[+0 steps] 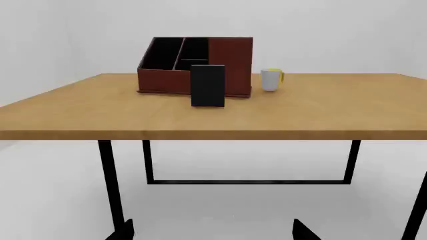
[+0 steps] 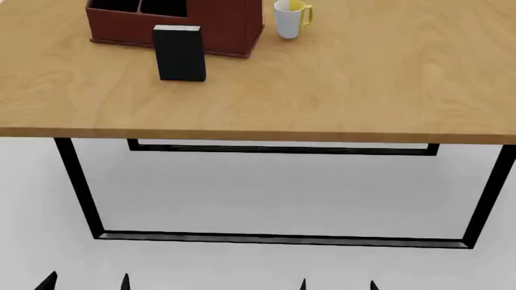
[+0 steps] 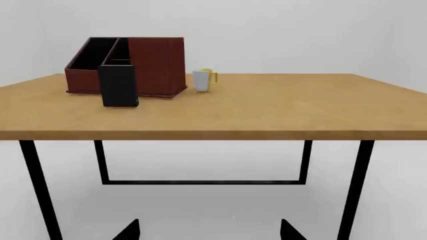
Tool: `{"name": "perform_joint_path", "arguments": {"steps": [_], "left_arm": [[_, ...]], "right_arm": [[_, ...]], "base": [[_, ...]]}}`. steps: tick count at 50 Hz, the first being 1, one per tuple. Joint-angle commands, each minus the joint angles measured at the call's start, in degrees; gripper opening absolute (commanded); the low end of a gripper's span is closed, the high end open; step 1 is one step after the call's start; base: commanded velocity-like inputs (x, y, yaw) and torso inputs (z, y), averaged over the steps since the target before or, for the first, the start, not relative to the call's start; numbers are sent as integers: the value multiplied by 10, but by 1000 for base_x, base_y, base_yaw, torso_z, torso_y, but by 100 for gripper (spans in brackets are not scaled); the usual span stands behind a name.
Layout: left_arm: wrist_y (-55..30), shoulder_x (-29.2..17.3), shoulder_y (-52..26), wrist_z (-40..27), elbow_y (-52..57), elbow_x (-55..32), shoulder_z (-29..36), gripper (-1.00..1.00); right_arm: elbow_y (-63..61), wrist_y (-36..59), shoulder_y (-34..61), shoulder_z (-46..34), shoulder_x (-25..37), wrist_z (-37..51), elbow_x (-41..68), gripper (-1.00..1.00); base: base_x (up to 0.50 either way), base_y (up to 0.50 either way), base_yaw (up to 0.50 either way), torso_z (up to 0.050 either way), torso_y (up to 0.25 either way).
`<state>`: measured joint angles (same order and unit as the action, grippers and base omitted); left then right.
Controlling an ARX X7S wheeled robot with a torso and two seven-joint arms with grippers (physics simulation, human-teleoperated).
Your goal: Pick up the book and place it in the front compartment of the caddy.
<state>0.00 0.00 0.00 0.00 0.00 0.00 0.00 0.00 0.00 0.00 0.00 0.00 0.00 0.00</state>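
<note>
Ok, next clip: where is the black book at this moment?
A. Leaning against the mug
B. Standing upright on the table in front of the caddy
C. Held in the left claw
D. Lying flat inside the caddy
B. The black book stands upright on the wooden table, just in front of the reddish-brown caddy, apart from the white-and-yellow mug; neither claw is near it, only their tips show at the frame's bottom edge.

Wood table (image 2: 363, 90) on black frame carries caddy (image 2: 226, 24), book (image 2: 179, 53) upright just before it, mug (image 2: 288, 19) beside.
</note>
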Motion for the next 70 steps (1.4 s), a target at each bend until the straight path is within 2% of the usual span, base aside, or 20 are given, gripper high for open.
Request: {"name": "perform_joint_path", "arguments": {"steps": [1,11,15,22,28,36,49,57,65,66,70], "left_arm": [[0,-6,0,-6,0,-6,6,100],[3,-23,2,-28,7,-25,27,100],[-21,-29,5,-46,32,-16,32,100],[-152,-43,-1,-65,142,-17,30,100],[-206,-54,-10,-80,188,-11,26,100],[-344,-74,-36,-77,308,-25,17,100],[-504,-105,-82,-69,444,-41,5,100],[-519,-116,-99,-72,456,-41,-9,100],[-514,-117,-98,-75,457,-43,-10,100],[-514,-117,-98,-75,457,-44,-10,100],[-518,-118,-100,-76,459,-46,-11,100]], "right_arm": [[0,0,0,-7,5,7,5,100],[-23,15,-1,-31,23,26,27,100],[-68,53,-3,-40,30,28,35,100],[-213,185,9,-51,48,36,44,100],[-287,281,26,-56,61,48,41,100],[-379,415,68,-63,79,62,35,100],[-510,608,139,-54,98,55,59,100],[-585,715,193,-50,101,67,60,100],[-596,715,203,-73,117,99,48,100],[-595,724,209,-102,134,120,31,100],[-596,720,211,-83,124,111,46,100]], "base": [[0,0,0,0,0],[0,0,0,0,0],[0,0,0,0,0],[0,0,0,0,0],[0,0,0,0,0],[0,0,0,0,0],[0,0,0,0,0],[0,0,0,0,0],[0,150,0,0,0],[0,500,0,0,0],[0,500,0,0,0]]}}
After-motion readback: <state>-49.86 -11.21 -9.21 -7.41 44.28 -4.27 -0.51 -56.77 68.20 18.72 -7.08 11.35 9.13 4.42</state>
